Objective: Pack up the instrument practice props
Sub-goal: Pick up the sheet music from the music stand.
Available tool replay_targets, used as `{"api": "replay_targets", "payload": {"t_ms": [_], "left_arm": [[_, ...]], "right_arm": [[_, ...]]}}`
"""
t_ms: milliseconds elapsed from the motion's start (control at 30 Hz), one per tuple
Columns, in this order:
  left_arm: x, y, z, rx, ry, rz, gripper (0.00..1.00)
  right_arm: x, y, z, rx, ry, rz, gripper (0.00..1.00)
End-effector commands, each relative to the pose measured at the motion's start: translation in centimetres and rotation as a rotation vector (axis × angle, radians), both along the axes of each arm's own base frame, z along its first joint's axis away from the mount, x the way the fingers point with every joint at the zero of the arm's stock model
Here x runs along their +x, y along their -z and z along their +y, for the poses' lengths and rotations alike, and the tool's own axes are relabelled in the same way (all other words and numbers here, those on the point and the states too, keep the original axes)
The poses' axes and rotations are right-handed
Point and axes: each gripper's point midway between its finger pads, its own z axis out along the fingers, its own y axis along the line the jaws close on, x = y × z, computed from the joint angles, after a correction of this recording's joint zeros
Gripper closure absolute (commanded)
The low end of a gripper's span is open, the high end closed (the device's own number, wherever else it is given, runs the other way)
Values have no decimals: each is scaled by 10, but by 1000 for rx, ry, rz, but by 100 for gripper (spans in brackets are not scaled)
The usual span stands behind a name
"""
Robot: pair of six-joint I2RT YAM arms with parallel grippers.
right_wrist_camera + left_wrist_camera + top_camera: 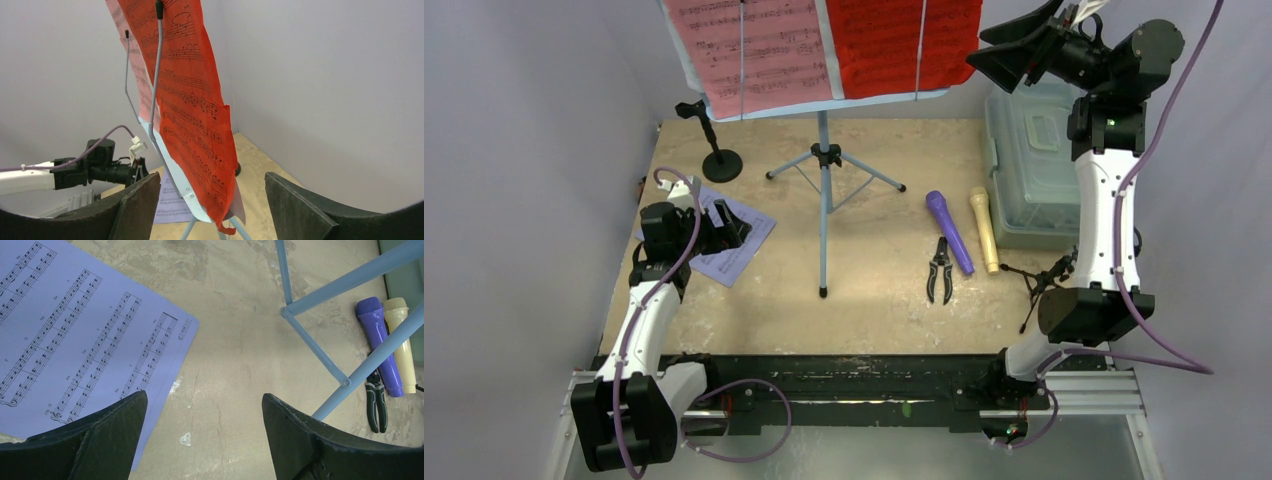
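The light-blue music desk (819,108) stands on its tripod legs (824,160) at the back, carrying a pink page (759,50) and a red page (899,45). My right gripper (980,48) is raised beside the red page's right edge and open. In the right wrist view, the red page (195,115) hangs with its lower corner between the spread fingers of the right gripper (212,200). My left gripper (205,405) hovers open over the corner of a lavender music sheet (75,340) on the table. A purple microphone (951,232) and a cream microphone (984,230) lie side by side. A black mic tripod (1039,285) lies near the right arm.
A translucent grey-green box (1034,165) sits at the back right under the right arm. Black-handled pliers (940,270) lie beside the purple microphone. A black round-base pole (721,165) stands at the back left. Grey walls enclose the table on three sides.
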Motion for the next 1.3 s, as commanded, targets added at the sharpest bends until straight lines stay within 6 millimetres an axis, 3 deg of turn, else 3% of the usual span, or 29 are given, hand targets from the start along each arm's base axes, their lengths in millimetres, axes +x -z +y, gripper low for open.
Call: {"api": "replay_targets", "payload": {"t_ms": [0,1267], "left_arm": [[10,-17,0,22,13,-64,16],[9,-18,0,23,14,-66,16]], "right_arm": [[-4,-9,3,4,8,-30,22],[-15,-9,8,-8,-32,-47,23]]}}
